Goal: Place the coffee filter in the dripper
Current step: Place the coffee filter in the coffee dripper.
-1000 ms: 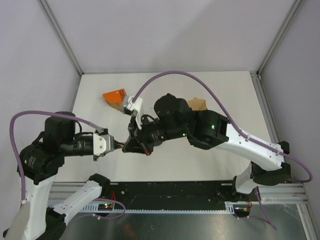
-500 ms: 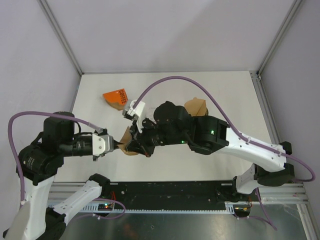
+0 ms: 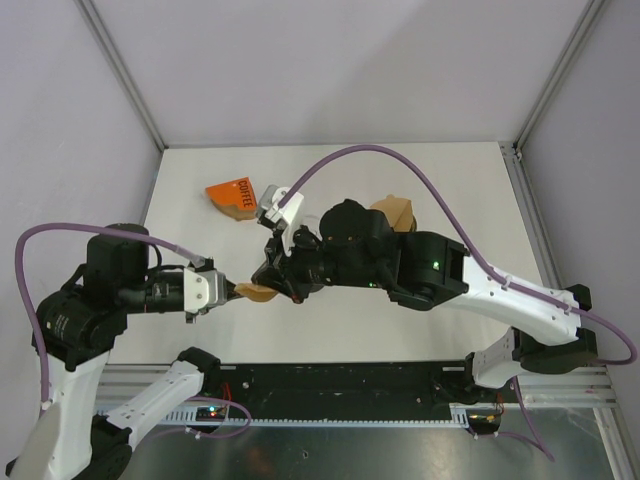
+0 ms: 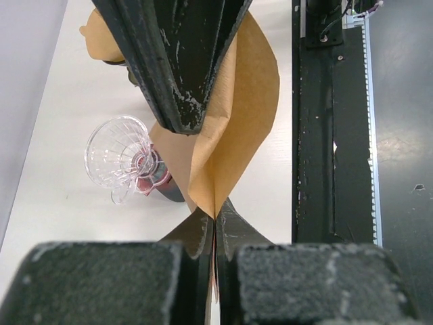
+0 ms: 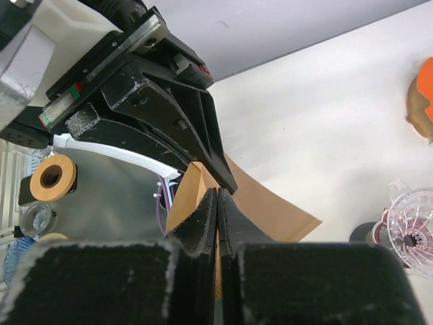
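Paper is the whole matter at this moment. The filter (image 4: 243,122) is in the air above the table (image 4: 61,230), and both arms have it. The left pincer (image 4: 215,227) is pressed together on one edge of the brown sheet. The right pincer (image 5: 217,203) is pressed together on the opposite side, and the sheet bends in a soft curve between them. The dripper (image 4: 116,157) is on the table beyond the filter, near it but apart, and nothing is inside it. We cannot tell from these views whether it stands straight or leans on its side.

We judge that the filter is very light, thin and soft, so it follows the pincers and folds where it is pushed. It also creases and tears easily. If the two arms pull apart or twist against each other, the paper may rip at the pinched places. The best place to hold it is the upper rim, close to the seam, where the paper is double and a little stronger. The pointed end should be free to enter the cone. We think one pincer will have to let go before the filter goes down. The sheet seems flat now, so it may need to be opened first. The dripper looks clear, light and fragile, so a push from the paper or a finger could move it.
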Robot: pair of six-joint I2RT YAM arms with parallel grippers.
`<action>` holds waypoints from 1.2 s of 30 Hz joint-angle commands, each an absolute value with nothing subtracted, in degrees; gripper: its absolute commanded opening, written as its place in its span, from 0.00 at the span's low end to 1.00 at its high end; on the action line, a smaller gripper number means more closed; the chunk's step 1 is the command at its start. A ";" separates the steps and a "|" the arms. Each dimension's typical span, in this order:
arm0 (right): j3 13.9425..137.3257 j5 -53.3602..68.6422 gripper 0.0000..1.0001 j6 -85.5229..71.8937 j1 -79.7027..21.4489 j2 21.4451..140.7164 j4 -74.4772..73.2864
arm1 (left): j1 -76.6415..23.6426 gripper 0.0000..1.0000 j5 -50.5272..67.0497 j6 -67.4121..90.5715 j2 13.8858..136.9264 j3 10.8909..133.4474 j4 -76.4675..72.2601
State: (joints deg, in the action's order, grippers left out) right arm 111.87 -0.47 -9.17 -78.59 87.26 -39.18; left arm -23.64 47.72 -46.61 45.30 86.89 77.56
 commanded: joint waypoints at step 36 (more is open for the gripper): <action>101.55 -9.36 0.00 -9.60 -80.42 78.89 -24.24 | -23.91 0.65 54.72 -50.71 48.31 96.30 76.29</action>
